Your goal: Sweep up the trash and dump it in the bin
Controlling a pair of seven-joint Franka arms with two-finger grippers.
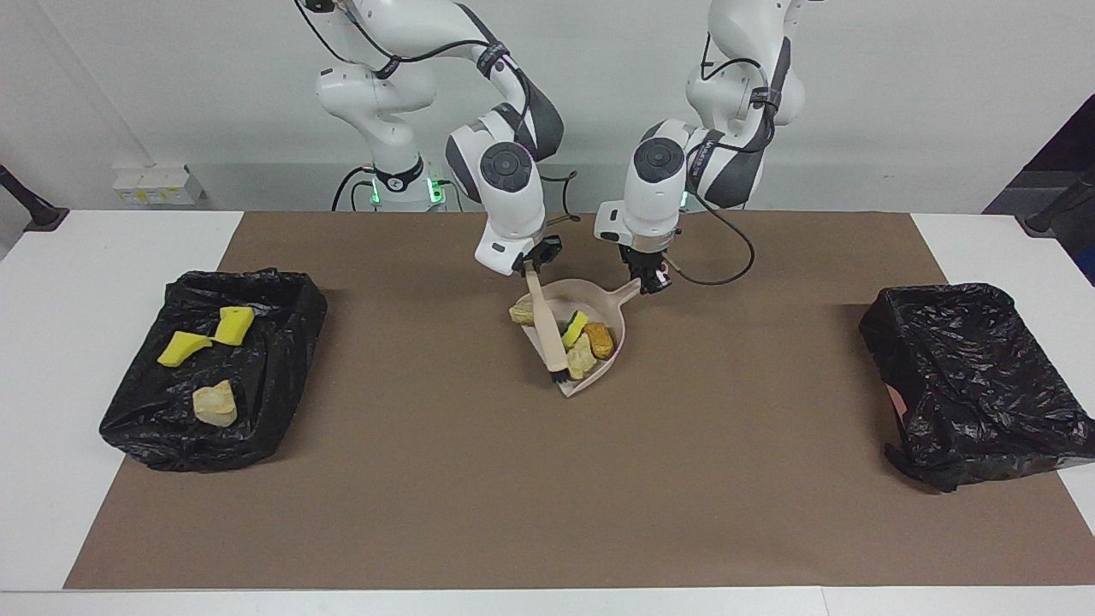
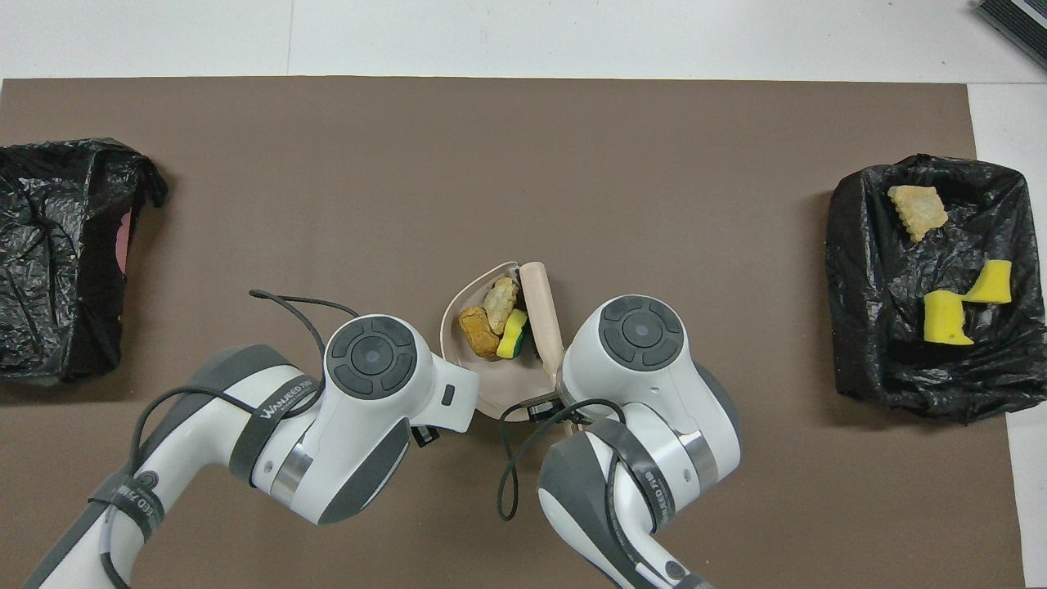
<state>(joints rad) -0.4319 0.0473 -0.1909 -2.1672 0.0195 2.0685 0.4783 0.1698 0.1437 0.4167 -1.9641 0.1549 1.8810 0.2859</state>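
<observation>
Frame centre: my right gripper clamps the brush, my left gripper clamps the dustpan handle; trash sits in pan, just below both.

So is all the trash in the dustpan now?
Not all: three scraps lie in the dustpan; one pale lump sits at its edge beside the brush.

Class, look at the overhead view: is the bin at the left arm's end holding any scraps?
No, that bin shows only crumpled black liner.
</observation>
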